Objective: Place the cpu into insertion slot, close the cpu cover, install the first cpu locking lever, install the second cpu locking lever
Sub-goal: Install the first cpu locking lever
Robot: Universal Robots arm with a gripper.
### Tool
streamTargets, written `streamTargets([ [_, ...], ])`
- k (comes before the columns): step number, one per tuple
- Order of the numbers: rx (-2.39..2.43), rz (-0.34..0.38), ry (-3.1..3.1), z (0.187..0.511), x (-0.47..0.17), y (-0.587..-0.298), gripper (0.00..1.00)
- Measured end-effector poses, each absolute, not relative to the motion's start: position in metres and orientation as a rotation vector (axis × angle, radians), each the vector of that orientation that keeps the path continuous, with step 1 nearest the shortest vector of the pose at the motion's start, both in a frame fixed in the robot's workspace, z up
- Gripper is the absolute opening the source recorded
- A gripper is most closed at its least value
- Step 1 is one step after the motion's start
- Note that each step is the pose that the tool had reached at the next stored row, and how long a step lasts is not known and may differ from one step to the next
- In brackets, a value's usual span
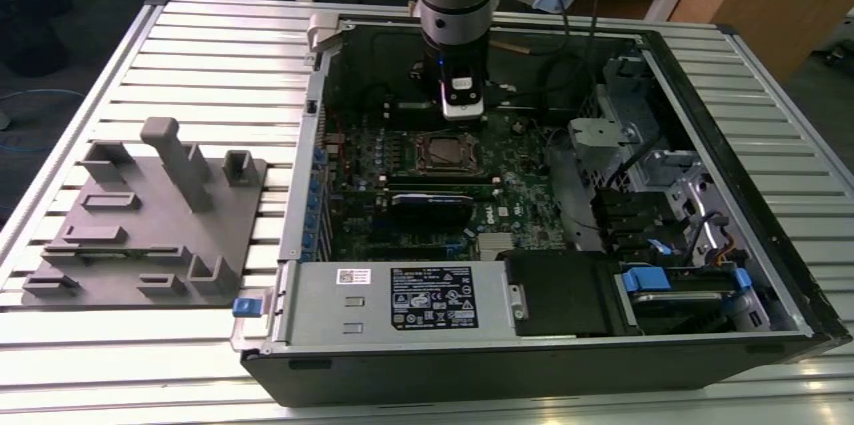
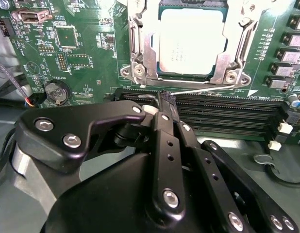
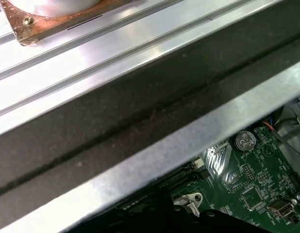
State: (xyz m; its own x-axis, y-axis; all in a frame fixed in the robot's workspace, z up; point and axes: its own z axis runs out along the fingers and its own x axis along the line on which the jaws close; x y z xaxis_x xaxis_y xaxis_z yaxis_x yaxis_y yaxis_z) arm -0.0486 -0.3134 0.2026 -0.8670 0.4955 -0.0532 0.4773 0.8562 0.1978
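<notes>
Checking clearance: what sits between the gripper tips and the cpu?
In the second wrist view, a thin silvery lever rod and the lower edge of the cpu cover lie between the gripper and the cpu.

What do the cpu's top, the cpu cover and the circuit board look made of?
The cpu: metal top, dull pale silver, with a soft glare. The cpu cover: likely stamped steel, bright, with sharp bent edges. The circuit board: green lacquered laminate, probably fibreglass, with printed traces.
</notes>
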Motion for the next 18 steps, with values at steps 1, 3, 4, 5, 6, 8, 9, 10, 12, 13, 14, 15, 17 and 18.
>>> streamTargets([
  [1,0.769,0.272,2.928,0.2027,-0.0486,-0.3135,0.10],
  [3,0.769,0.272,2.928,0.2026,-0.0486,-0.3134,0.10],
  [4,0.769,0.271,2.927,0.2026,-0.0486,-0.3134,0.10],
  [5,0.769,0.269,2.927,0.2025,-0.0486,-0.3133,0.10],
  [6,0.769,0.266,2.927,0.2024,-0.0486,-0.3133,0.10],
  [8,0.768,0.259,2.926,0.2021,-0.0486,-0.3134,0.10],
  [9,0.768,0.257,2.926,0.2019,-0.0486,-0.3134,0.10],
  [10,0.767,0.253,2.925,0.2017,-0.0486,-0.3134,0.10],
  [12,0.766,0.245,2.925,0.2015,-0.0486,-0.3134,0.10],
  [13,0.766,0.245,2.925,0.2015,-0.0486,-0.3135,0.10],
  [14,0.766,0.245,2.925,0.2015,-0.0486,-0.3135,0.10],
  [15,0.766,0.244,2.925,0.2015,-0.0486,-0.3135,0.10],
  [17,0.766,0.244,2.925,0.2015,-0.0486,-0.3134,0.10],
  [18,0.766,0.244,2.925,0.2015,-0.0486,-0.3134,0.10],
])
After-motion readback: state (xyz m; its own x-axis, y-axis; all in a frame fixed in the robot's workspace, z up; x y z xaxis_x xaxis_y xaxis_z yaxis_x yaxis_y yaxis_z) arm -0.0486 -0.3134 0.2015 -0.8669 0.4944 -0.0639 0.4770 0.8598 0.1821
